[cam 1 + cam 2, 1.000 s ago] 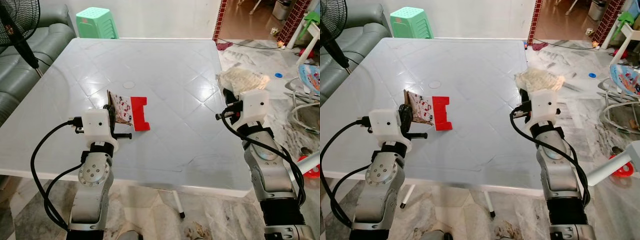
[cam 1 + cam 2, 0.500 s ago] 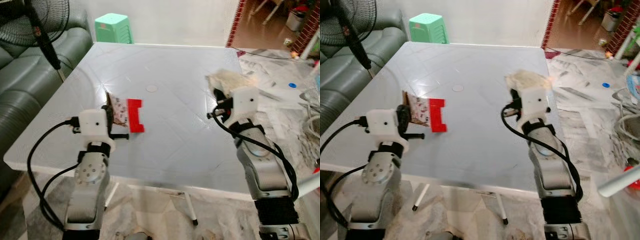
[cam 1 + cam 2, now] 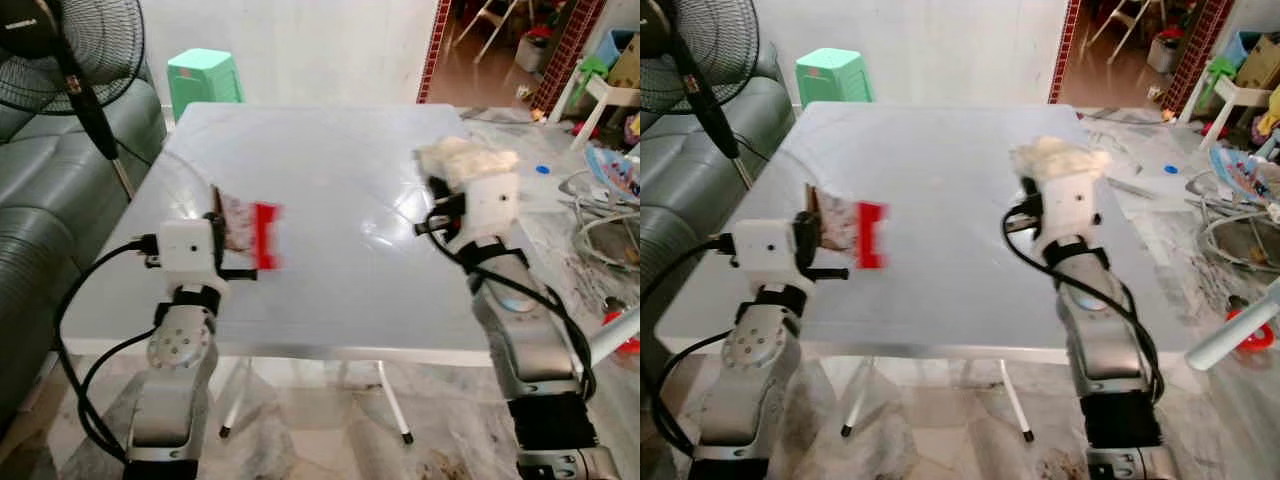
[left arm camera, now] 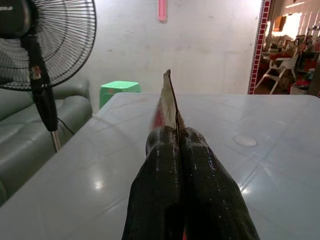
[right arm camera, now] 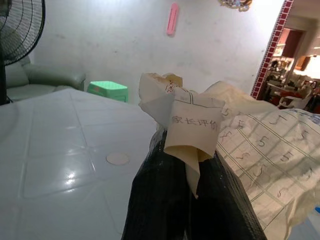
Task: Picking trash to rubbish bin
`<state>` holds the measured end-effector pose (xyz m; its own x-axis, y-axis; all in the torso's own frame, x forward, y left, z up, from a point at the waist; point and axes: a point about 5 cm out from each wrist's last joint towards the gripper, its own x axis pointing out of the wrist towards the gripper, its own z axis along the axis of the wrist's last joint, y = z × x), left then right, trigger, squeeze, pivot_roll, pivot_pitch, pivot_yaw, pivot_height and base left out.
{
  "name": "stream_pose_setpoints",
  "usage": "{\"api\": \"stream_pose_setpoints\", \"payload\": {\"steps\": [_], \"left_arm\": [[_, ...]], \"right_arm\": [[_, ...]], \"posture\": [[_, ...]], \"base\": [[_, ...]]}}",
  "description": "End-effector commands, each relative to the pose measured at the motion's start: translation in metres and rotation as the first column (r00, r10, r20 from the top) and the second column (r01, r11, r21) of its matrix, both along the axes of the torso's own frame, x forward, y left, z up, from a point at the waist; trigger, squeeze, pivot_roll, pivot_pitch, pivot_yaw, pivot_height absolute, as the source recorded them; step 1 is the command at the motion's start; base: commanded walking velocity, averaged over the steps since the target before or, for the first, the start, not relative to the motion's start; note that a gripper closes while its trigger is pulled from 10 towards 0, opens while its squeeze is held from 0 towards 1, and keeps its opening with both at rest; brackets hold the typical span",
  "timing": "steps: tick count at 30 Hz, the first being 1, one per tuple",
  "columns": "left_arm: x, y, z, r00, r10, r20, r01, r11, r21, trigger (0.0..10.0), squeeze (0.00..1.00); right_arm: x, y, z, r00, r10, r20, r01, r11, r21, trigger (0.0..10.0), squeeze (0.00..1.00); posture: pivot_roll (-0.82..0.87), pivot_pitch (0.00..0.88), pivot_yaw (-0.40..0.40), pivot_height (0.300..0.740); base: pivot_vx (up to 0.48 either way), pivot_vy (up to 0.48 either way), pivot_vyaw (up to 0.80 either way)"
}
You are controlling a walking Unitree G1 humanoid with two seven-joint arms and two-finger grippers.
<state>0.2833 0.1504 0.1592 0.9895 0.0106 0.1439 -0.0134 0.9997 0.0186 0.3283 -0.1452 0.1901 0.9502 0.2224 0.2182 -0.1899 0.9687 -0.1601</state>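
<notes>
My left gripper [image 3: 222,222] is shut on a flat red and patterned wrapper [image 3: 252,228], held upright over the white table [image 3: 330,170]; seen edge-on in the left wrist view, the wrapper [image 4: 169,102] sticks up between the black fingers [image 4: 162,165]. My right gripper [image 3: 440,197] is shut on a crumpled sheet of cream paper [image 3: 462,160] with printed grids and writing, which bulges above the fingers. In the right wrist view the paper [image 5: 200,122] spills over the fingers [image 5: 160,195].
A standing fan [image 3: 70,60] and a grey-green sofa [image 3: 40,230] are to my left. A green plastic stool [image 3: 203,75] stands beyond the table. Chairs, a rack and clutter [image 3: 1230,190] crowd the tiled floor on the right, by a doorway.
The camera has pulled back and the view has shifted, so the table looks smaller and farther. Both grippers keep their hold on the wrapper and the paper.
</notes>
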Motion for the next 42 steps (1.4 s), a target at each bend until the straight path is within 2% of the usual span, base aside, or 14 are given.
{"api": "stream_pose_setpoints", "payload": {"steps": [1,13,32,42], "left_arm": [[0.0004,-0.0082,0.0028,1.000,-0.029,0.011,0.029,1.000,0.011,10.0,0.00],[0.0019,-0.0068,0.0044,1.000,-0.017,-0.001,0.017,1.000,-0.025,10.0,0.00],[0.0030,-0.0061,0.0046,1.000,-0.019,-0.014,0.018,0.999,-0.038,10.0,0.00],[0.0042,-0.0035,0.0042,1.000,-0.007,-0.017,0.006,0.999,-0.041,10.0,0.00]], "right_arm": [[0.0008,-0.0116,0.0045,0.999,-0.036,0.009,0.036,0.999,-0.004,10.0,0.00],[0.0045,-0.0125,0.0071,0.999,-0.053,0.010,0.053,0.999,-0.004,10.0,0.00],[0.0055,-0.0125,0.0044,0.998,-0.061,-0.004,0.061,0.998,0.005,10.0,0.00],[0.0081,-0.0151,0.0049,0.997,-0.071,-0.004,0.071,0.997,0.006,10.0,0.00]], "posture": [[0.04,0.025,-0.005,0.740],[0.05,0.026,-0.007,0.740],[0.05,0.026,-0.001,0.740],[0.05,0.021,-0.002,0.740]], "base": [[0.000,0.000,0.00],[0.000,0.000,0.00],[0.000,0.000,0.00],[-0.253,0.000,0.00]]}}
